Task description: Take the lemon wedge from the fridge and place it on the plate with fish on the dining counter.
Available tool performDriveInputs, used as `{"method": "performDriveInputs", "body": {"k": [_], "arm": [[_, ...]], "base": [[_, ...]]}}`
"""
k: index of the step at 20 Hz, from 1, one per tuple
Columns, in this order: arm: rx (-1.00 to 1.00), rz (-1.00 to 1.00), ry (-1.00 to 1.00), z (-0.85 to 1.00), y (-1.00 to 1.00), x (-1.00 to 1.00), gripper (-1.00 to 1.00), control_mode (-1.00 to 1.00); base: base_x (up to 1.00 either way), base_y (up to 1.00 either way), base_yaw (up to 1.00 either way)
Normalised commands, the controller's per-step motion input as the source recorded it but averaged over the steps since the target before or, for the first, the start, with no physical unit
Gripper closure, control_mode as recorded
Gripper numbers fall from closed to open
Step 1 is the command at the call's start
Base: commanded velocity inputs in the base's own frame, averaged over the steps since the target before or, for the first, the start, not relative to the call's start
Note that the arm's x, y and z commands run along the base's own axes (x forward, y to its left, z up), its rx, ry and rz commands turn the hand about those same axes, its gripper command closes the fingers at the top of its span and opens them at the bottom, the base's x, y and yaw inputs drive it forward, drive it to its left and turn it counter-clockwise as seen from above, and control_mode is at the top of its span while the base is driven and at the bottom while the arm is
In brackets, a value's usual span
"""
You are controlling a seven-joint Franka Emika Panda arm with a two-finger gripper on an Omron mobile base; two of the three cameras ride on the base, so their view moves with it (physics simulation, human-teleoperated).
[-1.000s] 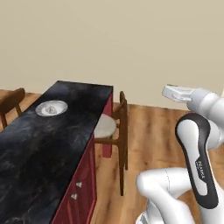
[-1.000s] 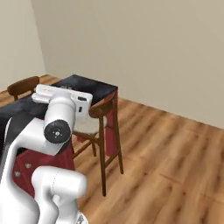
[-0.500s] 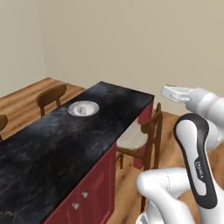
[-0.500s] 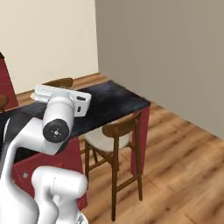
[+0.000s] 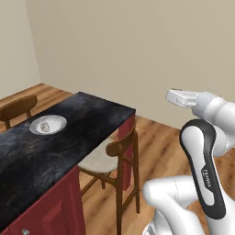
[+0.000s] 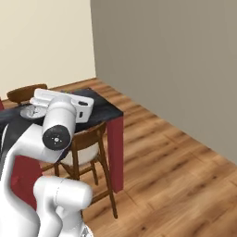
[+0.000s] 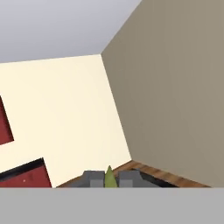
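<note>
i see the gripper point(image 7: 109, 178) closed on the lemon wedge point(image 7: 109, 177), a small yellow-green sliver pinched between the fingertips, i think, though little of it shows, held high to the right of the dining counter point(image 5: 87, 124), where the plate with fish point(image 5: 47, 124) sits at the far left

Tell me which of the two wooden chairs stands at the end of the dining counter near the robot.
The chair with the pale seat cushion, tucked beside the dining counter by its red end panel. The other chair shows just its curved backrest beyond the counter's far side, past the plate with fish.
</note>
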Motion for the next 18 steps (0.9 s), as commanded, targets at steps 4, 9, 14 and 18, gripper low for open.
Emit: {"method": "performDriveInputs", "body": {"k": [4, 9, 14, 18], "arm": [[0.00, 0.00, 0.00, 0.00, 0.00, 0.00, 1.00, 1.00], [0.00, 0.00, 0.00, 0.00, 0.00, 0.00, 1.00, 1.00], [0.00, 0.00, 0.00, 0.00, 0.00, 0.00, 1.00, 1.00], [0.00, 0.00, 0.00, 0.00, 0.00, 0.00, 1.00, 1.00]], "base": [[0.89, -1.00, 0.00], [1.00, -1.00, 0.00], [1.00, -1.00, 0.01], [1.00, -0.80, 0.19]]}}
